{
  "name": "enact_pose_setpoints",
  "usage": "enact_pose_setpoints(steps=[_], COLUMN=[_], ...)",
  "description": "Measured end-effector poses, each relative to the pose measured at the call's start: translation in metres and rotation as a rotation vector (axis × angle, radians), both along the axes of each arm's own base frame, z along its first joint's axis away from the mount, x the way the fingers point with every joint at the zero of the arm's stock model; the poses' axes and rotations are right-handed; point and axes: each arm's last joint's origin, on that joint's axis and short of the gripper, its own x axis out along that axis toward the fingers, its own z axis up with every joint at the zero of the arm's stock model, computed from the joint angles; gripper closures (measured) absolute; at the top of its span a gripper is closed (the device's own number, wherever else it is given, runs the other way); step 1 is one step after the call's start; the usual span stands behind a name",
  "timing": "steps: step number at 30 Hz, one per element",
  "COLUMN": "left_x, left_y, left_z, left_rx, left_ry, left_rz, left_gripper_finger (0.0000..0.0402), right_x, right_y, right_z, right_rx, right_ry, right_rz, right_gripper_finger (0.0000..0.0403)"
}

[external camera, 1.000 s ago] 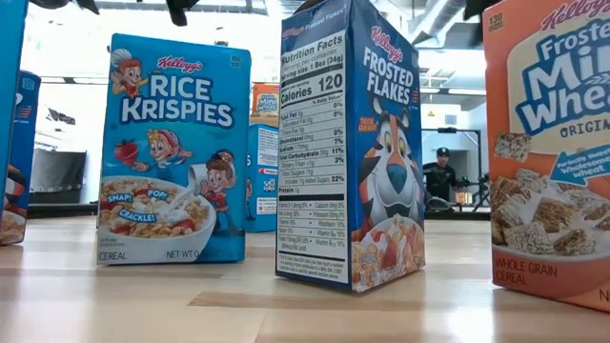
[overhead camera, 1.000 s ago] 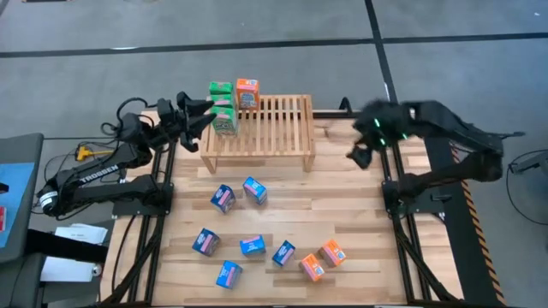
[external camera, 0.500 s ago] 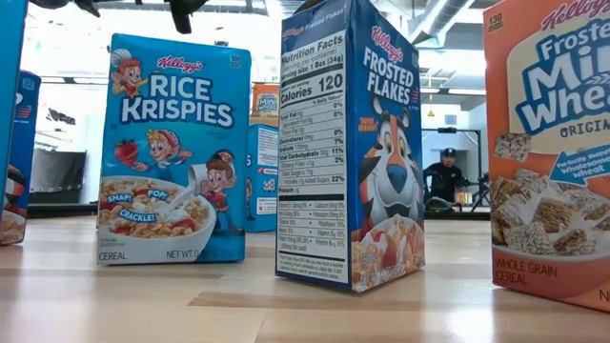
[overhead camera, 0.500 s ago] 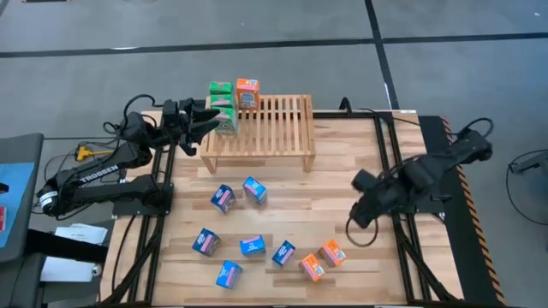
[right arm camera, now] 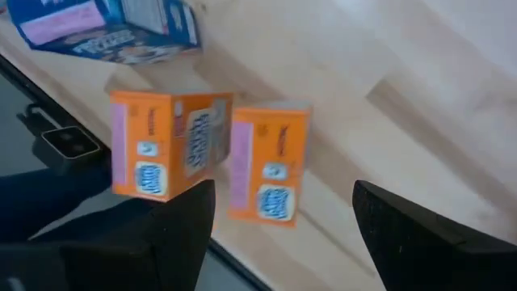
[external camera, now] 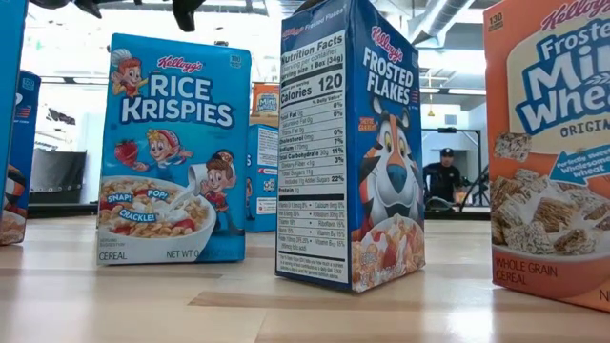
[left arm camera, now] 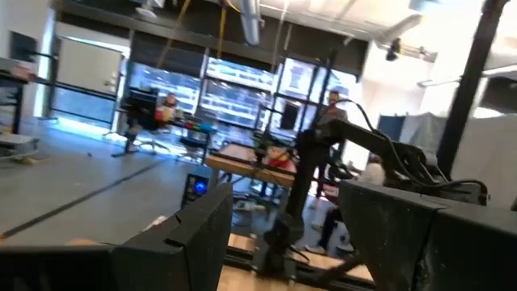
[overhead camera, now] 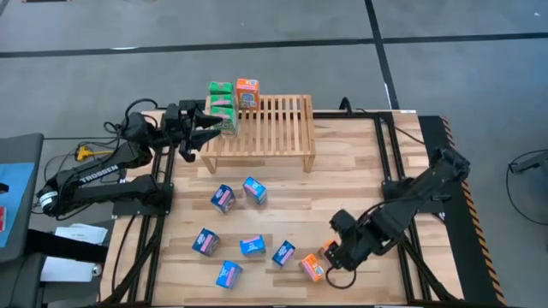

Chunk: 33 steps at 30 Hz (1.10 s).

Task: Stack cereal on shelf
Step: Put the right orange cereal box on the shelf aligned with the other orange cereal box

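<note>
Nearest the front edge of the table, the right gripper (overhead camera: 336, 254) hangs low over the pair of orange Frosted Mini-Wheats boxes (overhead camera: 321, 259), its jaws spread wide and holding nothing; in the right wrist view the two orange boxes (right arm camera: 212, 153) stand side by side, only one of them between its dark fingers (right arm camera: 166, 234), just ahead of them and not yet clasped. The step in hand looks like the reach for the next box: the next move calls for settling the open jaws around one orange box alone, clear of its neighbour, then closing and lifting it toward the rack. A little farther in, six blue boxes (overhead camera: 242, 224) lie scattered loose on the table (overhead camera: 342, 162), a Rice Krispies box (external camera: 174, 151) and a Frosted Flakes box (external camera: 351, 143) among them. At the far side stands the wooden shelf (overhead camera: 272, 124), with green boxes (overhead camera: 223, 107) and one orange box (overhead camera: 247, 93) already at its left end. The left gripper (overhead camera: 202, 131) waits just beside that end, jaws partly open and empty.
</note>
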Motion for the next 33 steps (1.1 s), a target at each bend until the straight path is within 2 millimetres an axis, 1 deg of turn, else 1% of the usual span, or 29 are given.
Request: enact_pose_setpoints(steps=[3,6,8,10,13,16,21,25,29,33], left_x=[0.000,0.000,0.000,0.000,0.000,0.000,0.000,0.001,0.001,0.001], left_y=[0.000,-0.001,-0.002,-0.002,-0.003,-0.003,-0.003,-0.003,-0.003,-0.003], left_z=[0.000,0.000,0.000,0.000,-0.001,-0.001,-0.001,-0.002,-0.002,-0.002], left_rx=[-0.001,-0.006,-0.008,-0.009,-0.024,-0.026,-0.033,-0.041,-0.038,-0.038], left_ry=[0.002,0.004,0.006,0.011,0.018,0.020,0.020,0.031,0.033,0.033], left_rz=[-0.012,-0.029,-0.054,-0.075,-0.100,-0.107,-0.109,-0.112,-0.119,-0.119], left_gripper_finger=[0.0184,0.0184,0.0184,0.0184,0.0184,0.0184,0.0184,0.0184,0.0184,0.0184], right_x=[0.007,0.012,0.014,0.017,0.024,0.031,0.037,0.034,0.034,0.036], right_y=[0.010,0.014,0.016,0.020,0.024,0.025,0.020,0.017,0.017,0.018], right_z=[0.002,0.003,-0.004,-0.015,-0.027,-0.035,-0.035,-0.036,-0.046,-0.046], right_rx=[0.015,0.014,0.007,-0.004,-0.011,0.000,0.003,-0.031,-0.029,-0.023], right_ry=[-0.005,0.012,0.065,0.125,0.154,0.171,0.152,0.180,0.180,0.163], right_rz=[-0.004,-0.004,0.003,0.024,0.066,0.095,0.098,0.103,0.097,0.119], right_gripper_finger=[0.0085,0.0085,0.0085,0.0085,0.0085,0.0085,0.0085,0.0085,0.0085,0.0088])
